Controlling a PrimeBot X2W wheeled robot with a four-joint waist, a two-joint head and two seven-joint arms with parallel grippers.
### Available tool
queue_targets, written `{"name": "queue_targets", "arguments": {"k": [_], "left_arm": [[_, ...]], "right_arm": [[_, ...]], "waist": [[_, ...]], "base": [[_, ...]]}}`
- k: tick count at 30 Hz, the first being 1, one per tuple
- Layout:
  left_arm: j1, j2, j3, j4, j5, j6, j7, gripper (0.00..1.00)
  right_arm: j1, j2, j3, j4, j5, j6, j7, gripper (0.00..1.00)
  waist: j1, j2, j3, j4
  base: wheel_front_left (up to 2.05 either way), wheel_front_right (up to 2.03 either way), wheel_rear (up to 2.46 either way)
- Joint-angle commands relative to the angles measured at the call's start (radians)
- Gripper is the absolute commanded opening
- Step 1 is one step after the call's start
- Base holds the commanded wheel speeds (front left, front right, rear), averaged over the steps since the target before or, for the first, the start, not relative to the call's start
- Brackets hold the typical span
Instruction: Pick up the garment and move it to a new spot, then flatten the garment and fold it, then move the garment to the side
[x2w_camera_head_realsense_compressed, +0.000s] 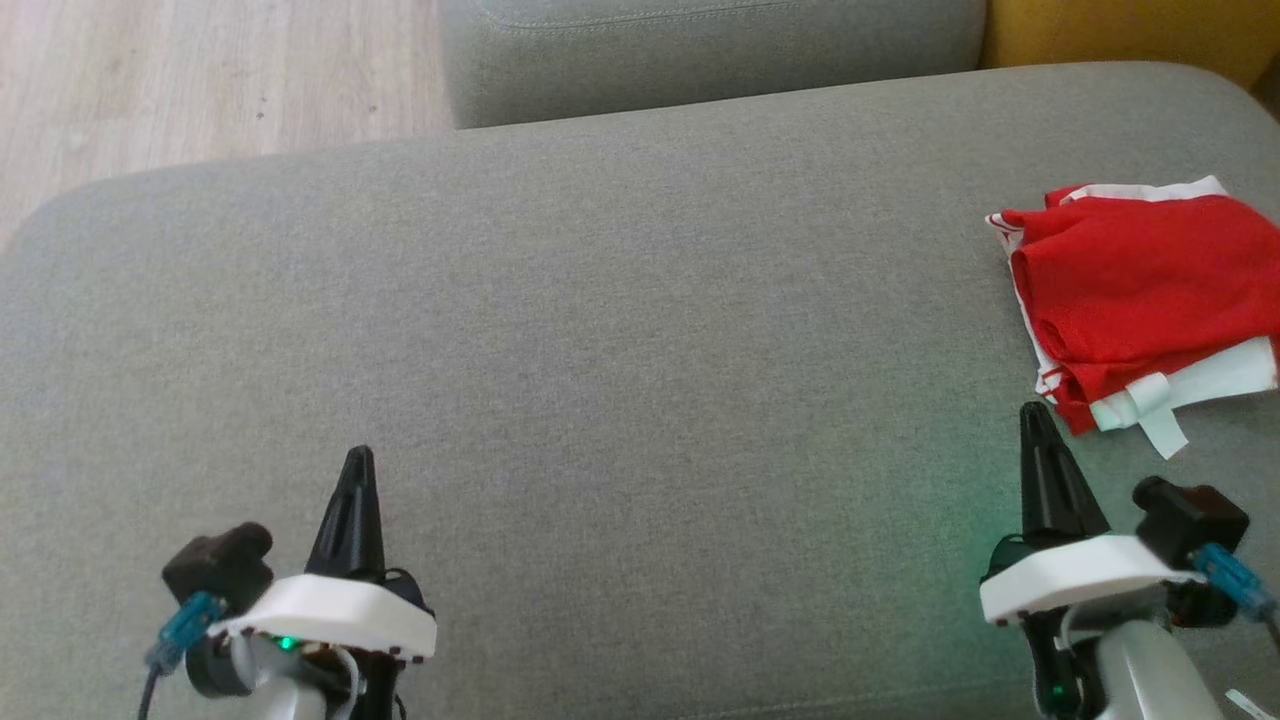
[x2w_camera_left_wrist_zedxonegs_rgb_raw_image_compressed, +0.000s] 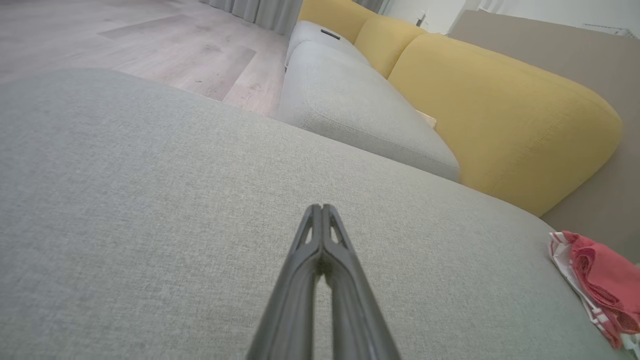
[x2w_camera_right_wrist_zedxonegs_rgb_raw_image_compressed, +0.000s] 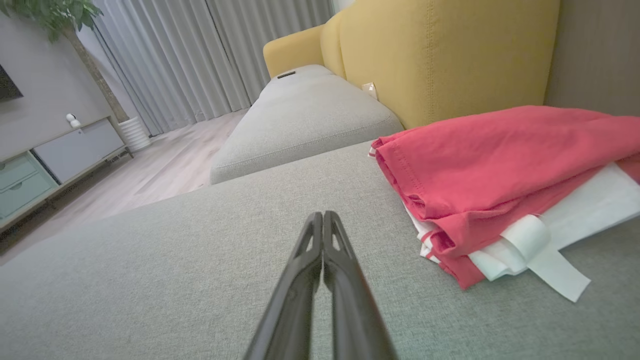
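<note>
The garment (x2w_camera_head_realsense_compressed: 1140, 300) is red with white trim and lies folded in a compact stack at the right side of the grey cushion (x2w_camera_head_realsense_compressed: 600, 350). In the right wrist view the garment (x2w_camera_right_wrist_zedxonegs_rgb_raw_image_compressed: 500, 175) sits just right of my fingertips, a white strip sticking out at its near corner. The left wrist view catches the garment (x2w_camera_left_wrist_zedxonegs_rgb_raw_image_compressed: 600, 285) at its far right edge. My right gripper (x2w_camera_head_realsense_compressed: 1035, 415) is shut and empty, its tip a short way left of the garment's near corner. Far to the left, my left gripper (x2w_camera_head_realsense_compressed: 358, 460) is shut too, over bare cushion.
A second grey cushion (x2w_camera_head_realsense_compressed: 700, 50) lies beyond the far edge, with a yellow sofa back (x2w_camera_right_wrist_zedxonegs_rgb_raw_image_compressed: 440, 55) behind it. Wooden floor (x2w_camera_head_realsense_compressed: 200, 80) shows at the upper left. A cabinet (x2w_camera_right_wrist_zedxonegs_rgb_raw_image_compressed: 55, 160), curtains and a potted plant stand far off.
</note>
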Motion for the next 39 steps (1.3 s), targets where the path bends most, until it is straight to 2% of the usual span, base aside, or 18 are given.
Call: {"name": "queue_targets", "arguments": {"k": [1, 39], "left_arm": [[-0.048, 0.006, 0.019, -0.028, -0.028, -0.009, 0.007, 0.0], [-0.065, 0.014, 0.092, -0.015, -0.417, -0.056, 0.111, 0.0]], "right_arm": [[-0.039, -0.002, -0.006, -0.039, 0.035, 0.0, 0.007, 0.0], [-0.033, -0.003, -0.039, -0.067, 0.482, 0.0, 0.113, 0.0]], "waist": [[0.0, 0.0, -0.001, 0.001], [0.0, 0.0, -0.017, 0.022]], "base": [[0.0, 0.0, 0.0], [0.0, 0.0, 0.0]]}}
